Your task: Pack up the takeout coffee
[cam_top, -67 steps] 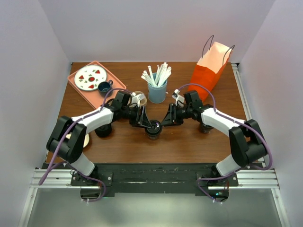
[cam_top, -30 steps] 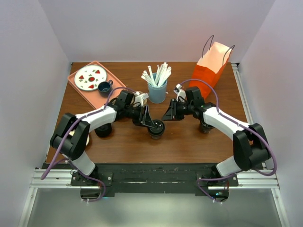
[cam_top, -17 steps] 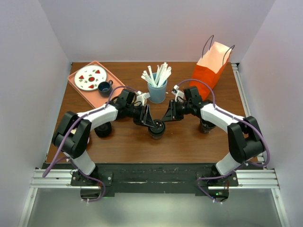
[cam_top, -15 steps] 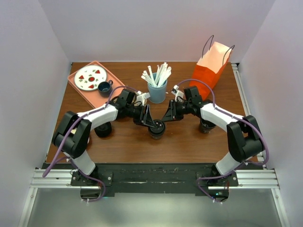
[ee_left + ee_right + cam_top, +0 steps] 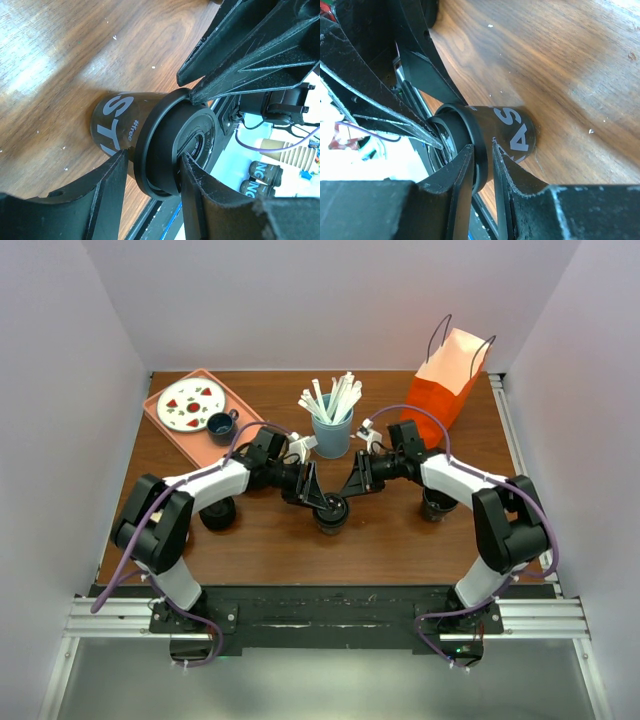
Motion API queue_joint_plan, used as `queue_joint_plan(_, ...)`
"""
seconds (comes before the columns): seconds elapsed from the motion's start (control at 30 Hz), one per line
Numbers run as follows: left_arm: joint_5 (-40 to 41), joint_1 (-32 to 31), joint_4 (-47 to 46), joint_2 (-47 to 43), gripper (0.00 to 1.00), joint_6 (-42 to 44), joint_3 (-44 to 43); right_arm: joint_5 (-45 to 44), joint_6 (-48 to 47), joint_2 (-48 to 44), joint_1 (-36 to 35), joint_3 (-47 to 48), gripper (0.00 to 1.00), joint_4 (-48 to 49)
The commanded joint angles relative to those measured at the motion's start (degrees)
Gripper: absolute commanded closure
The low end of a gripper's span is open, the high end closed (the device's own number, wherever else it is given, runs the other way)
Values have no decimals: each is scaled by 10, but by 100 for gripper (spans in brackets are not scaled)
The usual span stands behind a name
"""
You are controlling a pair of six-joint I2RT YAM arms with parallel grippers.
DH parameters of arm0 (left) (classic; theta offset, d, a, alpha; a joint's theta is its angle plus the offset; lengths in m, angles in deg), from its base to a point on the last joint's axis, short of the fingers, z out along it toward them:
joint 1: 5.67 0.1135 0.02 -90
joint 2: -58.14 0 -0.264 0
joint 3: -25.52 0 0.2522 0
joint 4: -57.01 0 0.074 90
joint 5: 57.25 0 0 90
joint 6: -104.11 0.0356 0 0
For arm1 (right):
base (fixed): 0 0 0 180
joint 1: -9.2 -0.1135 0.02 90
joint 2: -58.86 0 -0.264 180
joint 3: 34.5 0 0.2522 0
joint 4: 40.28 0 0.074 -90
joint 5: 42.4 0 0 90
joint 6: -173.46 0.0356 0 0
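The takeout coffee is a black cup (image 5: pixel 329 517) with white lettering and a black lid, standing mid-table. My left gripper (image 5: pixel 316 496) reaches it from the left. In the left wrist view the left gripper (image 5: pixel 152 156) is shut on the lid (image 5: pixel 170 145), one finger under the rim against the cup (image 5: pixel 112 122), the other across the lid's top. My right gripper (image 5: pixel 349 492) comes from the right. In the right wrist view the right gripper (image 5: pixel 482 147) is still part open around the lid's rim (image 5: pixel 479 137) above the cup body (image 5: pixel 515 132).
An orange paper bag (image 5: pixel 447 380) stands open at the back right. A blue cup of white straws (image 5: pixel 332 425) sits just behind the grippers. At back left lies a pink tray (image 5: pixel 160 430) with a plate and a small dark mug (image 5: pixel 220 424). Other black cups (image 5: pixel 218 515) (image 5: pixel 435 508) stand beside the arms.
Both grippers have stayed at the cup's lid. The right arm's elbow has swung in a little toward the middle, and its gripper edged slightly back.
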Motion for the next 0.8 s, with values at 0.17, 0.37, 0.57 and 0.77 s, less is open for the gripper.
queue_joint_plan(0.17,189,-13,72,61,62,65,37,-107,-43,31,-16,-32,78,-74)
queue_joint_plan(0.37,202,-17,67,63,62,60,57,-164,-14,29,-15,-108,79,-28)
queue_joint_plan(0.57,207,-24,55,52,62,50,73,-170,9,17,-16,-131,79,1)
queue_joint_plan(0.77,193,-26,57,30,62,32,59,-135,27,-34,-16,-58,75,-45)
